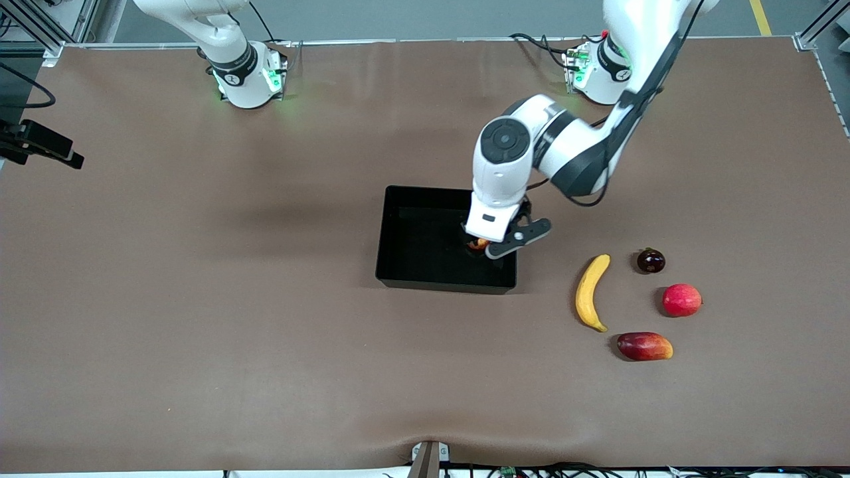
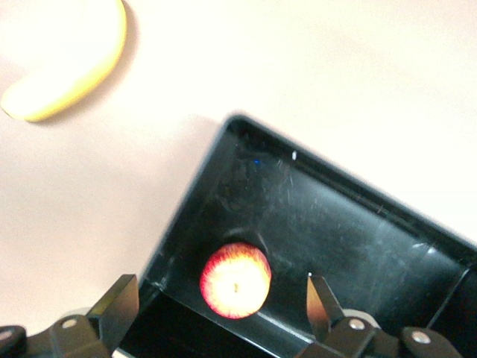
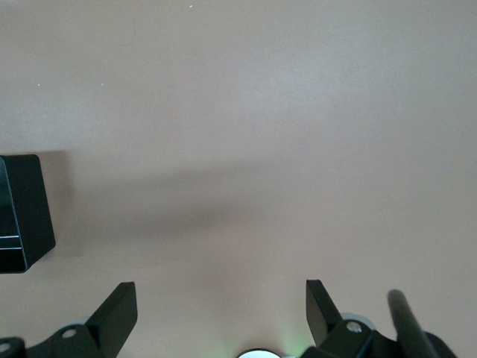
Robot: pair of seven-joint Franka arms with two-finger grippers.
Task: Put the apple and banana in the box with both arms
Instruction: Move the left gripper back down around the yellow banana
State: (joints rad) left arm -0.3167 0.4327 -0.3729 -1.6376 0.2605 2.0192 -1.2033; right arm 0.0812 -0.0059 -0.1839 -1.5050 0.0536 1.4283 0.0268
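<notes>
Left end effector (image 2: 223,309) is hanging wide open over the apple (image 2: 235,280) sitting in the box (image 2: 350,224); right end effector (image 3: 221,312) is waiting, also spread apart.

A high front camera looks down at the whole desk (image 1: 199,318), while both wrist cameras look down, sharing the box (image 1: 398,265).

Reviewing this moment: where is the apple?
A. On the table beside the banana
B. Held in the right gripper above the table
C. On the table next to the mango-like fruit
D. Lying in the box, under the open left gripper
D. The left wrist view shows the apple resting on the floor of the box, with the left gripper open well above it and touching nothing; the banana lies on the table.
</notes>
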